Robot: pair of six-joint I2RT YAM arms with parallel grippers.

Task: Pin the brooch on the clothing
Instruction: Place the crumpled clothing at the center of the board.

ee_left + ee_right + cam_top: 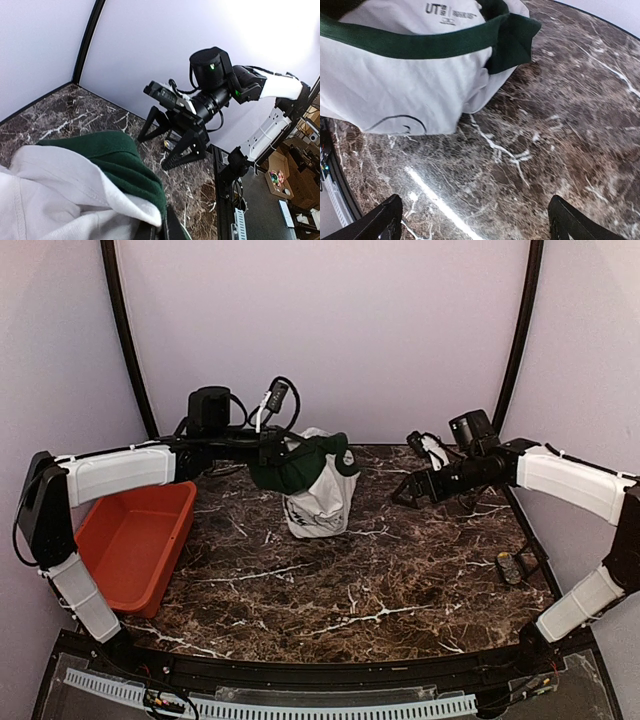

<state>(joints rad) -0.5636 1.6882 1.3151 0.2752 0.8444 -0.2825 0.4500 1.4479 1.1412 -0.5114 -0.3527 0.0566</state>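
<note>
The clothing [322, 495] is a white T-shirt with a dark green collar and sleeves. It hangs bunched above the back middle of the marble table [330, 590], with its lower end on the table. My left gripper [284, 456] is shut on its green upper part. In the left wrist view the cloth [75, 180] covers the jaws. My right gripper [408, 492] is open and empty, well above the table, right of the shirt and apart from it. Its fingertips [387, 220] stand wide apart, with the shirt [405, 75] ahead. A small dark-and-gold object, seemingly the brooch [508, 566], lies at the table's right edge.
A red bin [135, 540] stands at the left side of the table. Grey walls and black frame posts [125, 335] close in the back. The right arm and its gripper [175, 137] show across the table in the left wrist view.
</note>
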